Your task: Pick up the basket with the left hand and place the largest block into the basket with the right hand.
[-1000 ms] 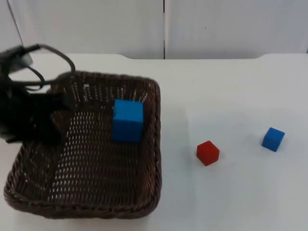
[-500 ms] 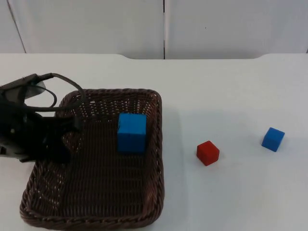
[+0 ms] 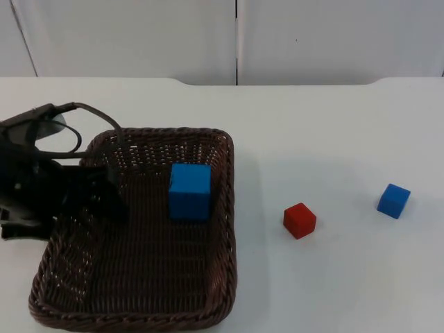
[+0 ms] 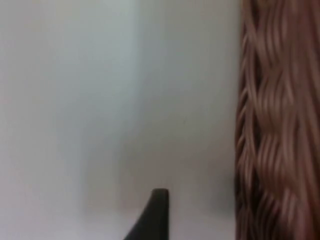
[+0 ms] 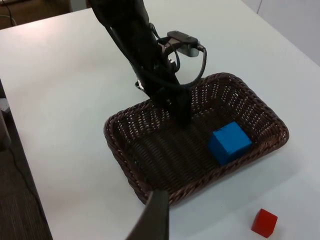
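The brown wicker basket (image 3: 229, 208) rests on the white table, with the large blue block (image 3: 189, 191) inside it near its right wall. My left gripper (image 3: 69, 211) is at the basket's left rim, open, with one finger (image 3: 114, 200) inside the basket and the other outside. In the left wrist view the rim (image 4: 270, 125) stands beside the bare table. The right wrist view looks down from high up on the basket (image 5: 120, 150), the blue block (image 5: 229, 142) and the left gripper (image 5: 180, 112). My right gripper waits up there, open and holding nothing, its fingertip (image 5: 156, 212) in view.
A small red block (image 3: 300, 220) lies on the table right of the basket, also seen from the right wrist (image 5: 264, 222). A small blue block (image 3: 393, 200) lies further right. The grey partition wall (image 3: 236, 35) closes the table at the back.
The basket came down from a raised, tilted position to rest flat on the table. After that my left gripper's jaws spread apart at the rim. The blocks outside stayed put.
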Robot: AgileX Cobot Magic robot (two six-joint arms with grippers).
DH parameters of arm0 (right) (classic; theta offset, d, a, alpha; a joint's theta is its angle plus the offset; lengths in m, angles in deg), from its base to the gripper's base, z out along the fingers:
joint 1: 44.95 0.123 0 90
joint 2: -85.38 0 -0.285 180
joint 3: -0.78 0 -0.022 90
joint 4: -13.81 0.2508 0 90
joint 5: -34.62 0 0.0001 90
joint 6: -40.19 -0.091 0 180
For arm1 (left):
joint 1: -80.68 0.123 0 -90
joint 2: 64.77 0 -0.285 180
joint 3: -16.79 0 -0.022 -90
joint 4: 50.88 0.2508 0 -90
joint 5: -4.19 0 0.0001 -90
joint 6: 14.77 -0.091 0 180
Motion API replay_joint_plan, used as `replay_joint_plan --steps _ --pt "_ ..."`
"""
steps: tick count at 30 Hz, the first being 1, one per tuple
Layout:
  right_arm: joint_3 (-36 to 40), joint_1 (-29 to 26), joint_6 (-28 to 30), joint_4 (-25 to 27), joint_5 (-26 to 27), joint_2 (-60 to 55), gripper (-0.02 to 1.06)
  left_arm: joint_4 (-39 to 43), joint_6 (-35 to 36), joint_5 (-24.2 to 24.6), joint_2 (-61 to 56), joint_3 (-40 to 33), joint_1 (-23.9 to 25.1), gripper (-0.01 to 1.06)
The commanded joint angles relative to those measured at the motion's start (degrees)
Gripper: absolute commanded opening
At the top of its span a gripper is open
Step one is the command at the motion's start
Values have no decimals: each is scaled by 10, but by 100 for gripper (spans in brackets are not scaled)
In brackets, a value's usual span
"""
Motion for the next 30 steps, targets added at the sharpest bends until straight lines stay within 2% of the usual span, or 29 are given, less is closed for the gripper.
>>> replay_joint_plan --steps 1,5,9,13,15,22,30 --pt "0 -2 -1 -1 0 4 81 -4 0 -3 -14 1 -2 90" --pt "0 -2 -1 -1 0 4 81 -2 0 -6 -35 1 -2 90" --pt "0 -2 -2 -1 0 4 81 27 24 -34 -61 1 -2 90" --pt "0 -2 -2 -1 0 4 81 144 130 -63 -108 1 -2 90" --pt "0 -2 -2 -1 0 4 81 158 143 -63 -118 1 -2 90" --pt "0 -2 -7 -1 0 4 81 221 200 -35 -190 1 -2 90" --pt "0 -2 -9 -1 0 4 81 235 208 4 -260 1 -2 90"
